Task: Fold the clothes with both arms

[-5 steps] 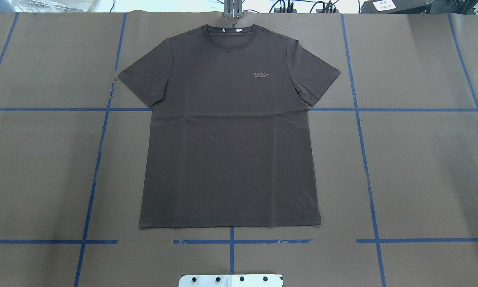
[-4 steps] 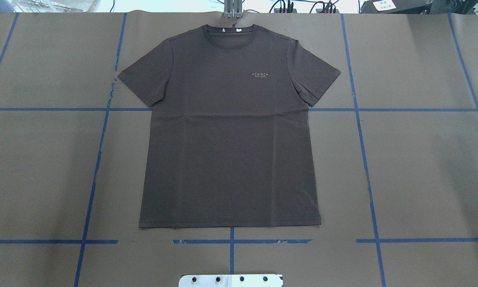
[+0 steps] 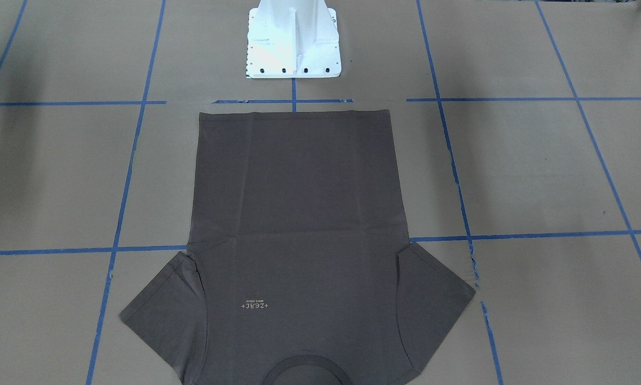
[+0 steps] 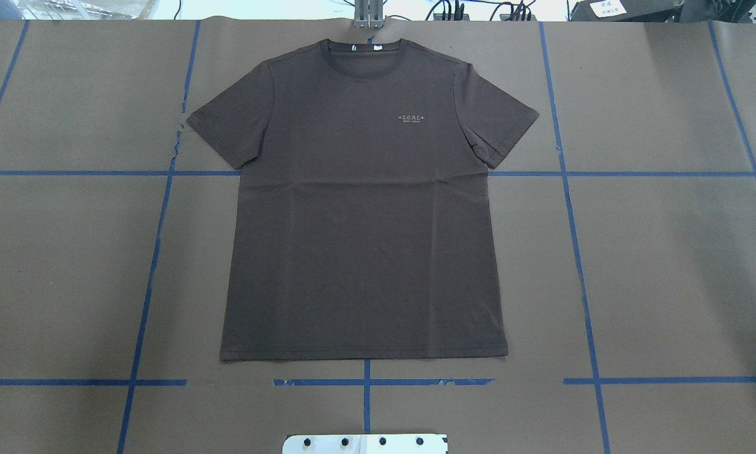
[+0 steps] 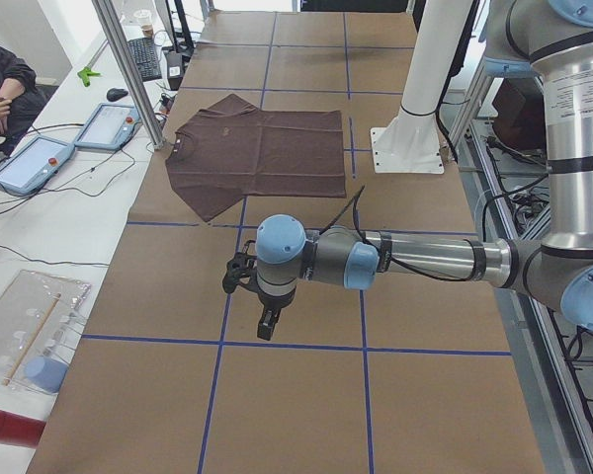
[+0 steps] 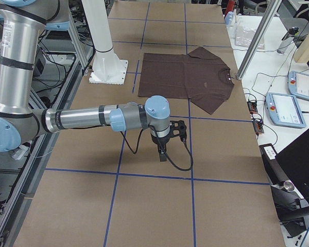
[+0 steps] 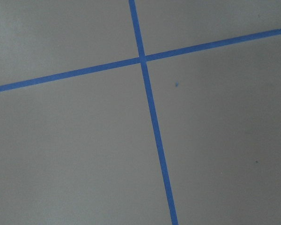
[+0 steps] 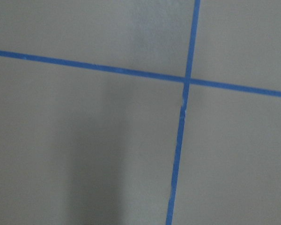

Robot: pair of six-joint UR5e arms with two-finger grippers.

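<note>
Overhead exterior: dark grey-brown short-sleeved cotton T-shirt (image 4: 365,208) is laid flat at middle of brown papered bench (image 4: 668,265), long axis hem-near, collar-far from robot. Well outboard on own sides, left tool (image 5: 265,328) and right tool (image 6: 162,153) are held, neither nearer; clenched or released cannot be told.

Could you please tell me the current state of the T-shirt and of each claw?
T-shirt: spread flat, unfolded, logo side up, both sleeves out.
Left claw: pointing down over bare table, apart from the T-shirt; open or shut cannot be told.
Right claw: pointing down over bare table, apart from the T-shirt; open or shut cannot be told.
</note>
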